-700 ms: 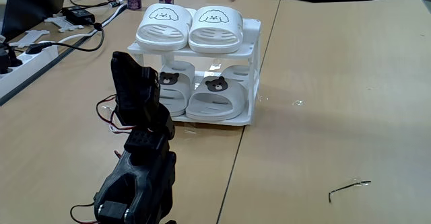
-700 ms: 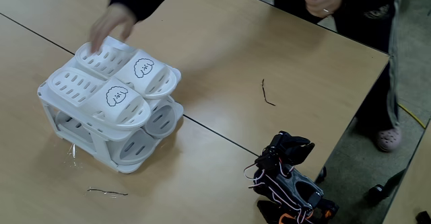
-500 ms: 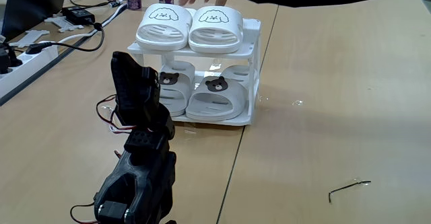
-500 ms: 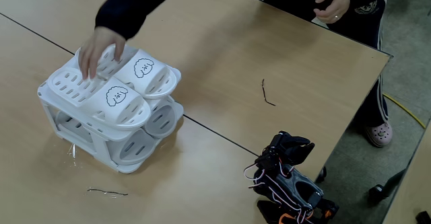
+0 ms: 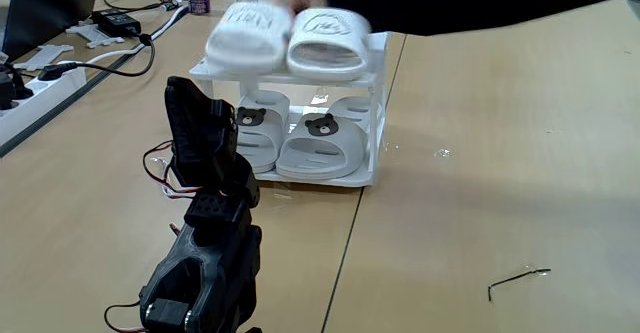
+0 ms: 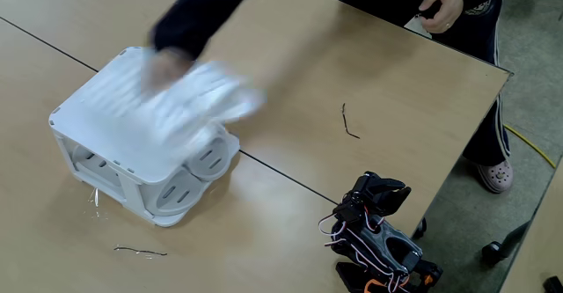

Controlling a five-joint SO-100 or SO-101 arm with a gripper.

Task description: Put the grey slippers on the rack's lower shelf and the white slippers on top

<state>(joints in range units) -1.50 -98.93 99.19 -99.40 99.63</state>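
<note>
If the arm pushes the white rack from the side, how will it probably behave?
The rack looks like thin plastic on slim posts, so it is probably light and may slide on the smooth table. The grey slippers sit low in it, so tipping seems less likely.

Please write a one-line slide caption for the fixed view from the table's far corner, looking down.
A person's hand sweeps the blurred white slippers off the rack; grey slippers remain below.

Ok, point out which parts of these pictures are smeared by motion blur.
In both fixed views the white rubber dog-face slippers on the rack's top smear; a person's hand blurs over them; the grey bear-face slippers below stay sharp.
</note>
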